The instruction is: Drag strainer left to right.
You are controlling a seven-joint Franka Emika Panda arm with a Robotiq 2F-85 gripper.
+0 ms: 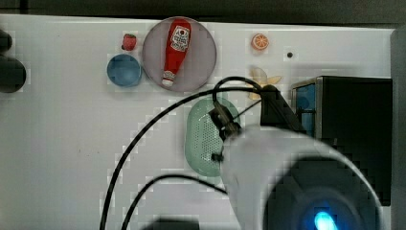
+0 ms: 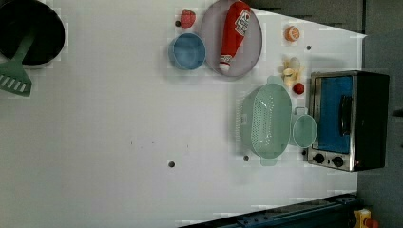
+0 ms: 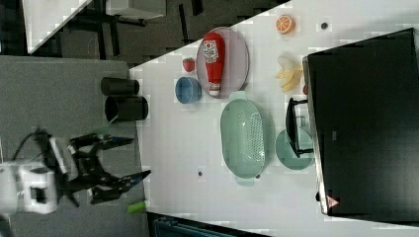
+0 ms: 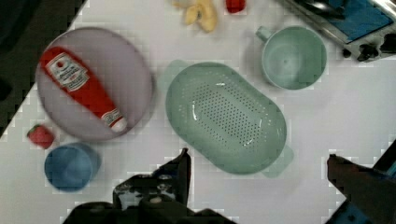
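The strainer [image 1: 203,139] is a pale mint-green oblong basin with a dotted inside, standing on the white table. It also appears in the left view [image 2: 266,121], the right view [image 3: 242,138] and the wrist view [image 4: 226,116]. My gripper [image 3: 129,160] is open and holds nothing. In the right view it hangs well to the right view's left of the strainer, apart from it. In the wrist view the gripper [image 4: 258,158] has dark fingertips [image 4: 183,165] spread wide, with the strainer seen beyond them. In the top view the white arm [image 1: 282,172] covers the strainer's right part.
A mint-green mug [image 2: 304,130] stands between the strainer and a toaster oven [image 2: 347,121]. A grey plate [image 2: 254,52] bearing a ketchup bottle [image 2: 234,31], a blue bowl [image 2: 187,51], a strawberry [image 2: 187,18], a banana [image 2: 290,71] and an orange slice [image 2: 292,33] lie nearby. A black pot [image 2: 28,33] stands far off.
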